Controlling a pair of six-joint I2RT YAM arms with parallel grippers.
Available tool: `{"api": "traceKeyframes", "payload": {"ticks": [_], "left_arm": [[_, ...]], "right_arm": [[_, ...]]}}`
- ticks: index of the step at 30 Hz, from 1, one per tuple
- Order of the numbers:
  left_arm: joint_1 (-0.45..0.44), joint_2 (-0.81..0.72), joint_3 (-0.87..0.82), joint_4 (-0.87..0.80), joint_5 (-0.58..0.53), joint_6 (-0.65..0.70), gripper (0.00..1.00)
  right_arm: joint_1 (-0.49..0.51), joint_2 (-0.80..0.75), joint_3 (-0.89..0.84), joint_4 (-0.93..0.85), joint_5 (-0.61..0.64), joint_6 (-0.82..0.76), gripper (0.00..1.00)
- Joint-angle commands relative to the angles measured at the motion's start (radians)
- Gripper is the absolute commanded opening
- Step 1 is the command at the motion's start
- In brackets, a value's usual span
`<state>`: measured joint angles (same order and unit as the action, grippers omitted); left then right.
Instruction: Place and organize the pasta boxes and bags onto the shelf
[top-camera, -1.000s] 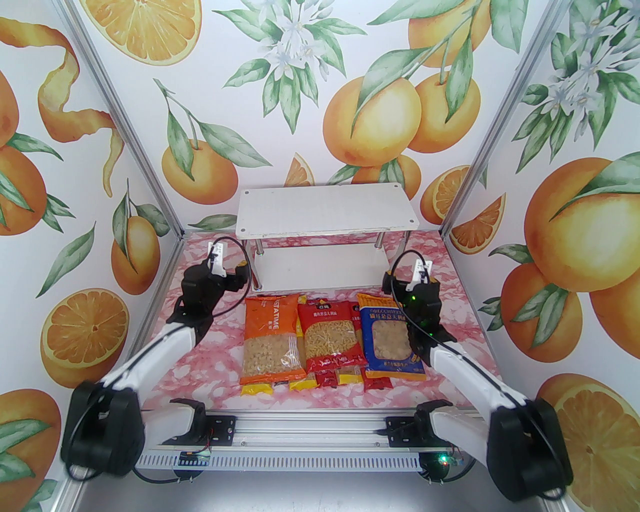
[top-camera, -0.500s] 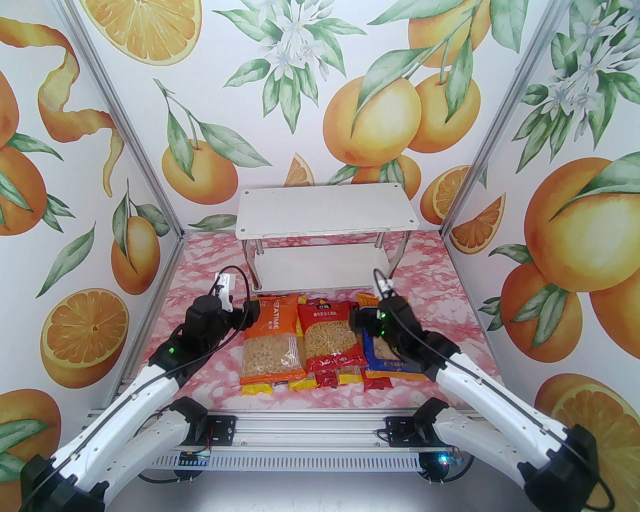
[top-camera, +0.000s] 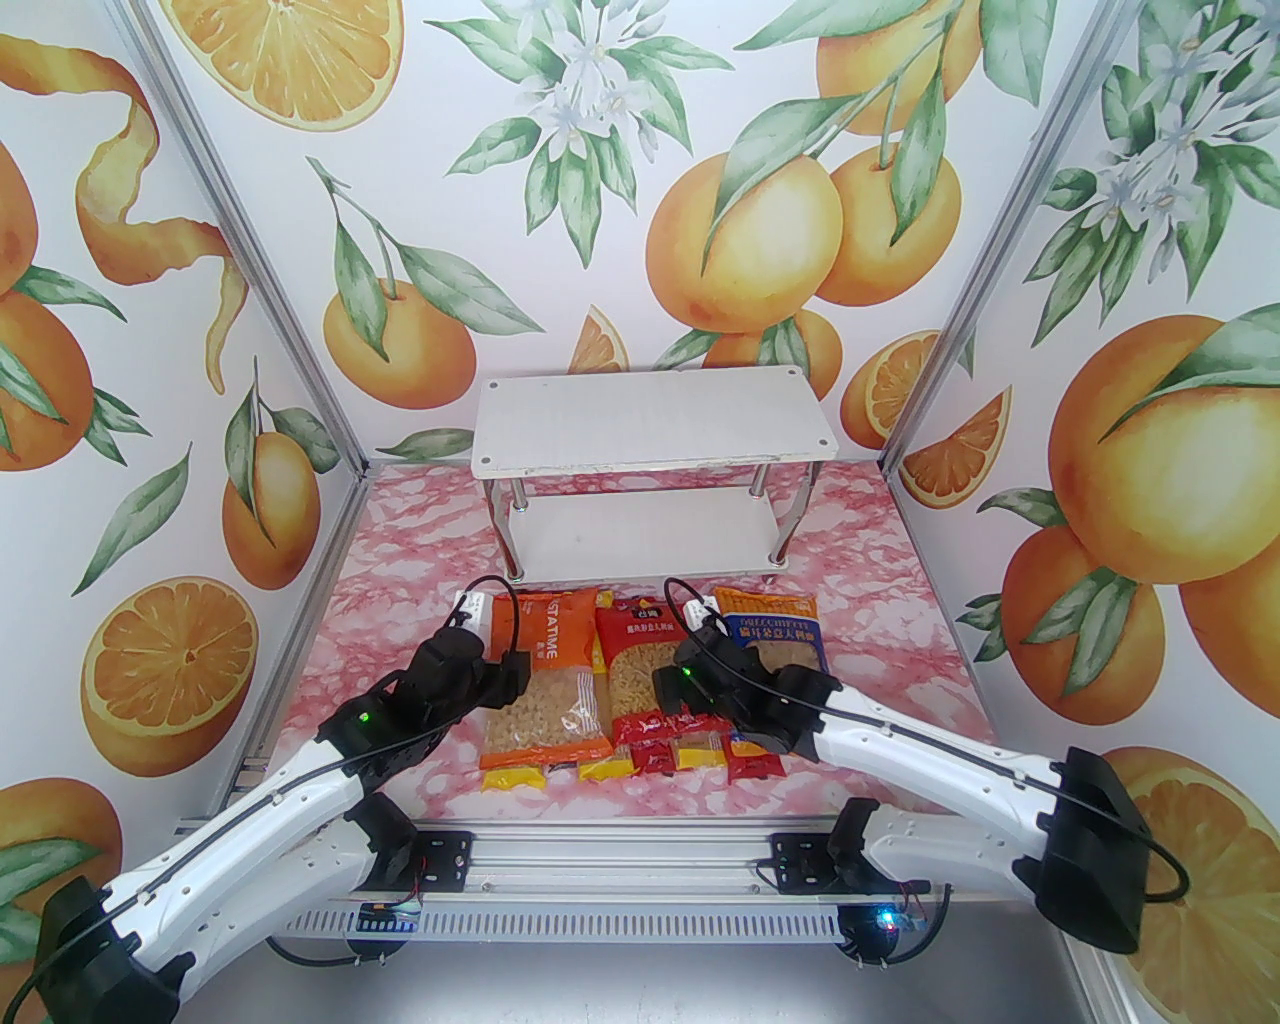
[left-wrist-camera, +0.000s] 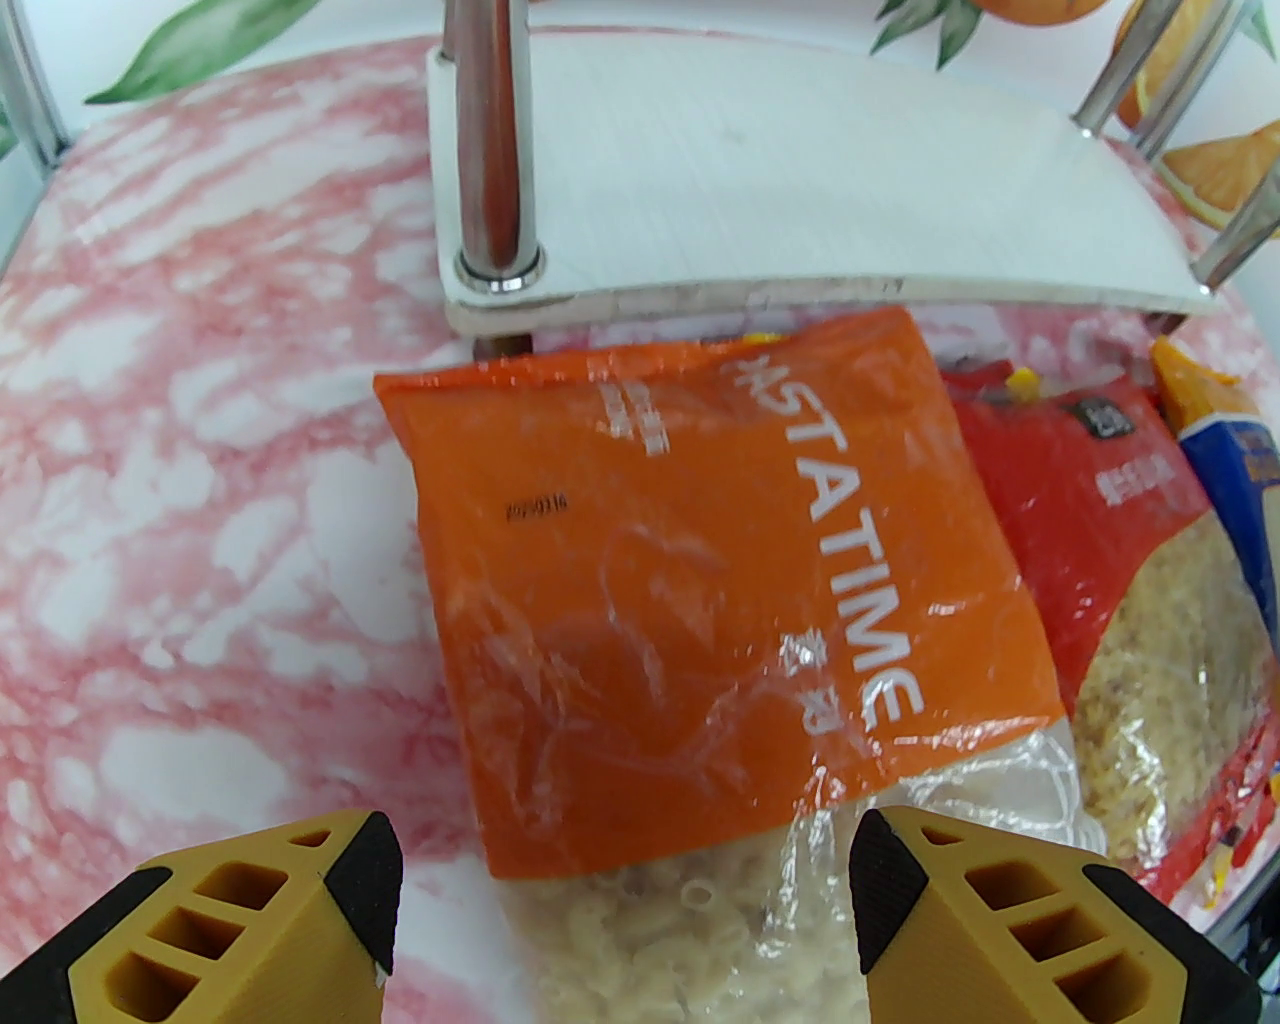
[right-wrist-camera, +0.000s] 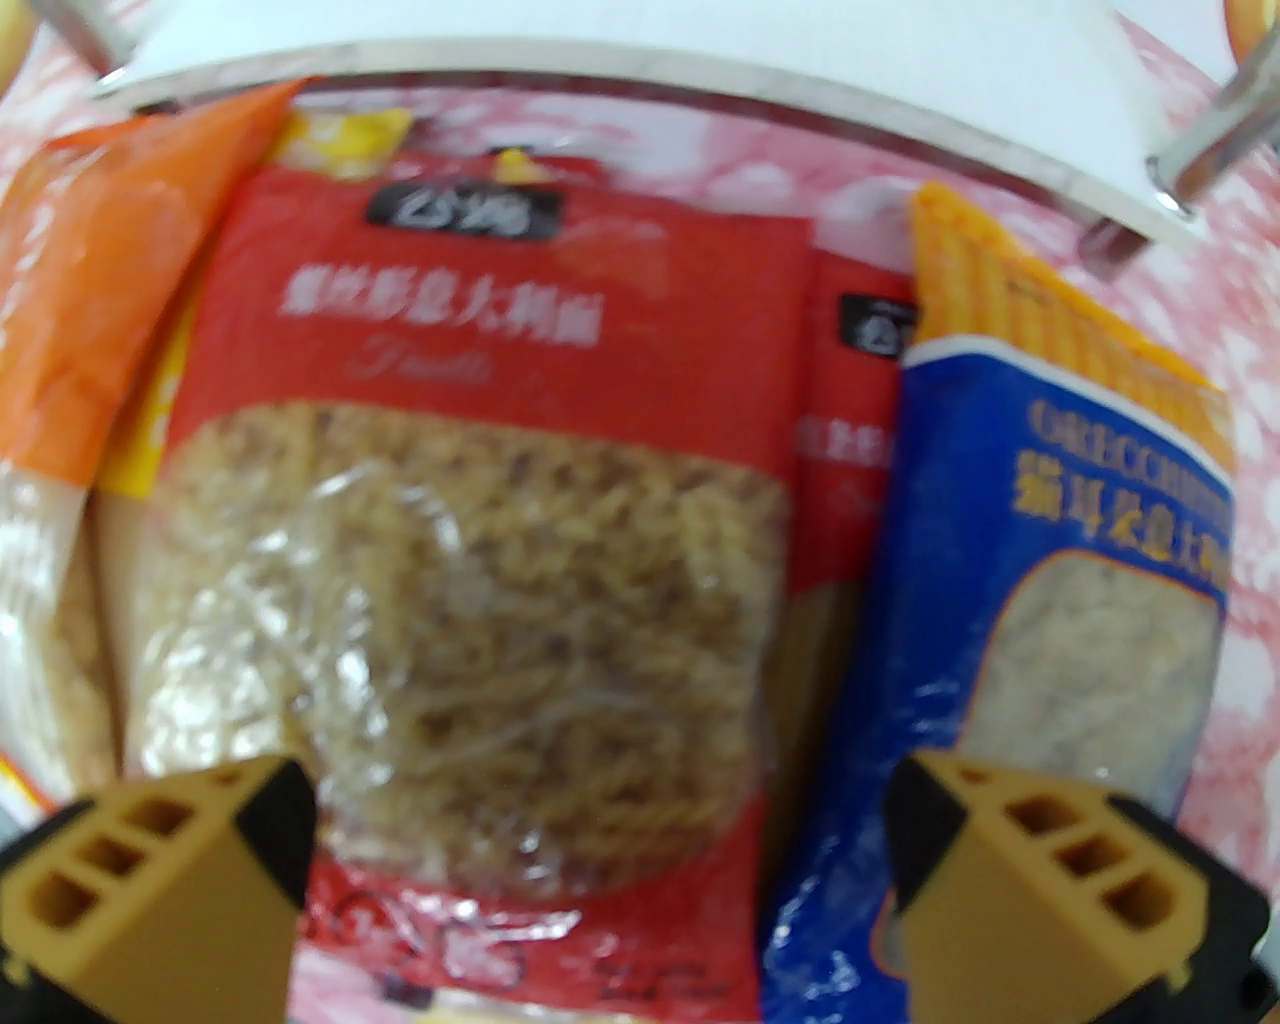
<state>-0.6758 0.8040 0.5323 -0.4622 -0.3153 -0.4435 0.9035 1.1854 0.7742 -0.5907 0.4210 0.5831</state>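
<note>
The small two-tier shelf (top-camera: 650, 425) of white boards stands on slanted chrome legs. Just in front of it lie three wide clear-windowed plastic bags: the orange bag (left-wrist-camera: 700, 560) by its left end, the red bag (right-wrist-camera: 480, 560) mid-front, and the blue bag (top-camera: 775, 635) by its right end (narrow spaghetti packs (top-camera: 610, 768) poke out beneath). The left gripper (left-wrist-camera: 620, 880) gapes wide over the orange bag, and the right gripper (right-wrist-camera: 600, 830) gapes wide over the red bag.

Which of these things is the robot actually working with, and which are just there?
Part of the job: orange bag, red bag, blue bag, spaghetti packs underneath them, white shelf.
Just there: pink marbled table cover, orange-print walls.
</note>
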Motion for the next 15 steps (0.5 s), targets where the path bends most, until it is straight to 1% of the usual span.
{"api": "traceKeyframes", "payload": {"ticks": [1,3,6,8,10,13,15], "left_arm": [[-0.014,-0.014,-0.009,-0.03,-0.034,-0.025,0.79],[-0.014,-0.025,-0.011,-0.029,-0.04,-0.019,0.8],[-0.015,-0.022,-0.005,-0.022,-0.039,-0.01,0.81],[-0.015,-0.007,0.003,-0.017,-0.032,-0.003,0.82],[-0.015,0.008,0.012,-0.01,-0.027,0.002,0.82],[-0.014,0.02,0.018,0.01,-0.022,0.009,0.83],[-0.014,0.028,0.024,0.018,-0.023,0.014,0.84]], "right_arm": [[-0.047,0.017,0.051,-0.136,0.149,0.053,1.0],[-0.122,0.006,0.029,-0.154,0.124,0.05,1.0],[-0.263,-0.049,-0.041,-0.119,0.06,0.022,1.0],[-0.361,-0.089,-0.084,-0.086,-0.001,-0.005,1.0],[-0.434,-0.111,-0.108,-0.072,-0.055,-0.026,1.0],[-0.503,-0.116,-0.124,-0.06,-0.113,-0.062,1.0],[-0.528,-0.103,-0.125,-0.049,-0.171,-0.084,1.0]]}}
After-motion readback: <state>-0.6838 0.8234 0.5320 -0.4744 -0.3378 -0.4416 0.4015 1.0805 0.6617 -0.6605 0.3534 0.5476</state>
